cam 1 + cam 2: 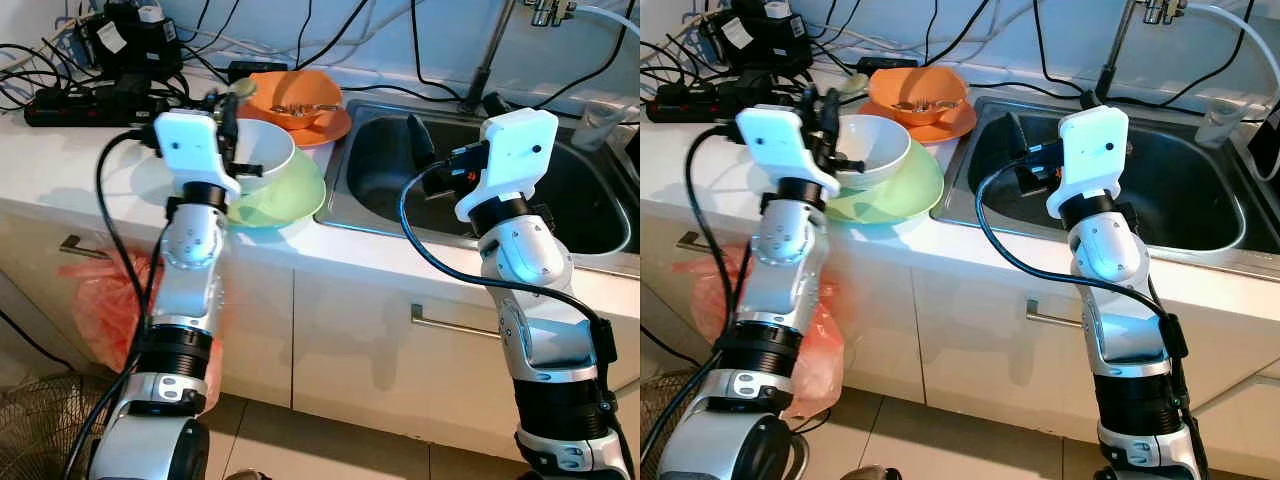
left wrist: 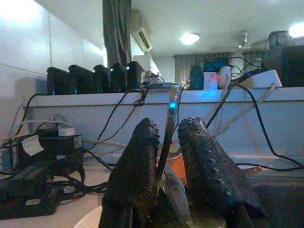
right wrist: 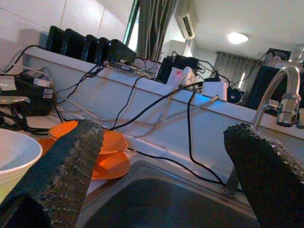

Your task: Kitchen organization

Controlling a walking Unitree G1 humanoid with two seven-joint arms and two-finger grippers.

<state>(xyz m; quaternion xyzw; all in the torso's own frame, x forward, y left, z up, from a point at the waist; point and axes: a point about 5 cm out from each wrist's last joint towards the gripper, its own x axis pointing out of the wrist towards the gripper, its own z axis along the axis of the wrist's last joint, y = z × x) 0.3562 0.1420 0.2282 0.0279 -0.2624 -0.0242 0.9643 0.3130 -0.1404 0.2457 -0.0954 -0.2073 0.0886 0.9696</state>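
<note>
My left gripper is shut on the thin handle of a metal spoon. It holds the spoon upright over a white bowl, which sits nested in a light green bowl on the counter. The spoon's head sticks up above the fingers. Behind them an orange bowl with cutlery inside rests on an orange plate. My right gripper hangs open over the left part of the steel sink, holding nothing.
A power strip, adapters and tangled cables crowd the back left of the counter. A faucet rises behind the sink and a clear glass stands at its right. A red plastic bag hangs on the cabinet front, above a fan on the floor.
</note>
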